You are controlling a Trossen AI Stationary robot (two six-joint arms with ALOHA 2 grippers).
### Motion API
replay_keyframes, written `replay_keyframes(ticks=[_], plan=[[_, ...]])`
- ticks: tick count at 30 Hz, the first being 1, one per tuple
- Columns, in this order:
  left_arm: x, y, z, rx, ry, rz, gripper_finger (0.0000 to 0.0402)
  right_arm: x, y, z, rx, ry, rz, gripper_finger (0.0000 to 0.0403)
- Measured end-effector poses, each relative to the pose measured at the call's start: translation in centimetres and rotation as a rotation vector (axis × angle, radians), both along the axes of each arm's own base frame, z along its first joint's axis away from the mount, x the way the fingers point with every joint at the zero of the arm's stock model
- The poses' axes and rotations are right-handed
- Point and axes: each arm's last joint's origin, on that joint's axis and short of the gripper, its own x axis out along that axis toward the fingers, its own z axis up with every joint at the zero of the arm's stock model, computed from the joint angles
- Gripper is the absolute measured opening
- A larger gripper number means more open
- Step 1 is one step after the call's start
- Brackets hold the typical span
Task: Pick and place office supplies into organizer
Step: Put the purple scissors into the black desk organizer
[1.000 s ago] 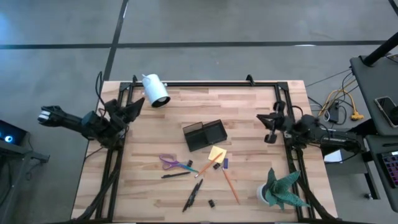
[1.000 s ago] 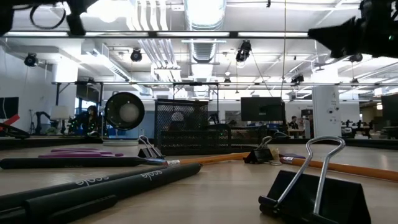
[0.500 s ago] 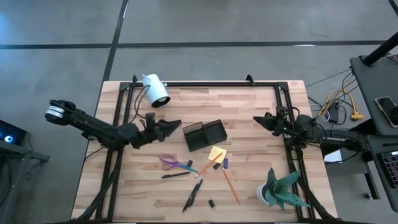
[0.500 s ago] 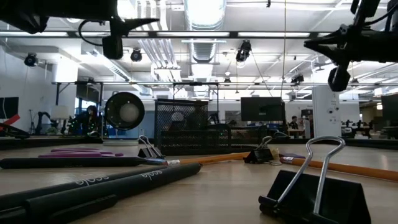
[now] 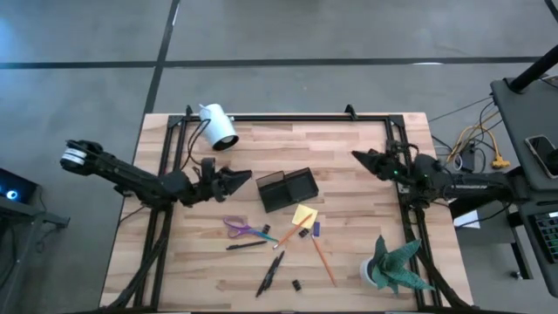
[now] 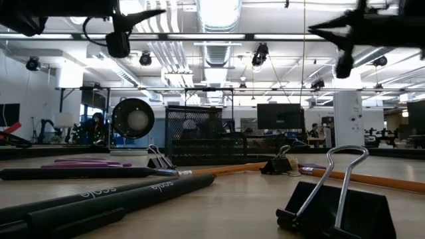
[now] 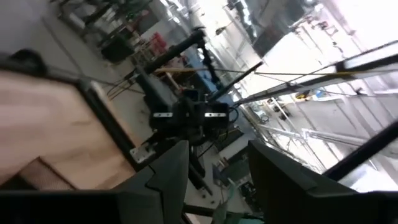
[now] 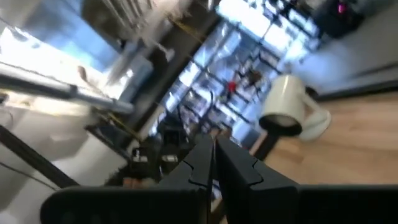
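Beside the organizer [image 5: 287, 189], left tool [image 5: 245, 177] parted, empty; right tool [image 5: 358, 157] closed.

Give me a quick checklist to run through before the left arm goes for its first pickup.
1. Left gripper open, nothing between its fingers: ok.
2. Right gripper shut, holding nothing, up by the table's right side: ok.
3. Organizer upright, both compartments free to load: ok.
4. Purple-handled scissors, black pens, orange pencil and yellow sticky-note pad all lying on the table, none in the organizer: ok.
5. Left gripper lined up over an item: not ok, it points at the organizer, away from the supplies.
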Motion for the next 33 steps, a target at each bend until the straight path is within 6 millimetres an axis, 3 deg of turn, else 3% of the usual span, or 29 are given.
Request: replay_keyframes(ticks=[5, 11, 15, 20, 27, 33], plan=[[-0.4, -0.2, 0.4, 0.182, 0.028, -0.073, 0.0151, 5.0, 0.0, 2.0, -0.052, 0.186, 0.208, 0.0013], [-1.3, -0.5, -1.2, 0.321, 0.409, -0.202, 0.0147, 8.9, 0.1, 1.4, 0.026, 0.643, 0.338, 0.0013], [-3.2, -0.6, -0.7, 0.391, 0.654, -0.263, 0.0123, 9.2, 0.5, 2.2, 0.046, 0.832, 0.361, 0.0013], [-4.7, -0.8, 0.9, 0.536, 0.857, -0.332, 0.0081, 8.1, 0.9, 4.4, 0.030, 0.901, 0.361, 0.0013], [-3.4, -2.1, 0.6, 0.616, 1.054, -0.445, 0.0057, 7.1, 1.5, 4.5, 0.136, 0.952, 0.425, 0.0013], [-1.6, -3.8, -1.3, 0.694, 1.277, -0.520, 0.0082, 7.4, 2.5, 3.2, 0.158, 1.006, 0.552, 0.0013]])
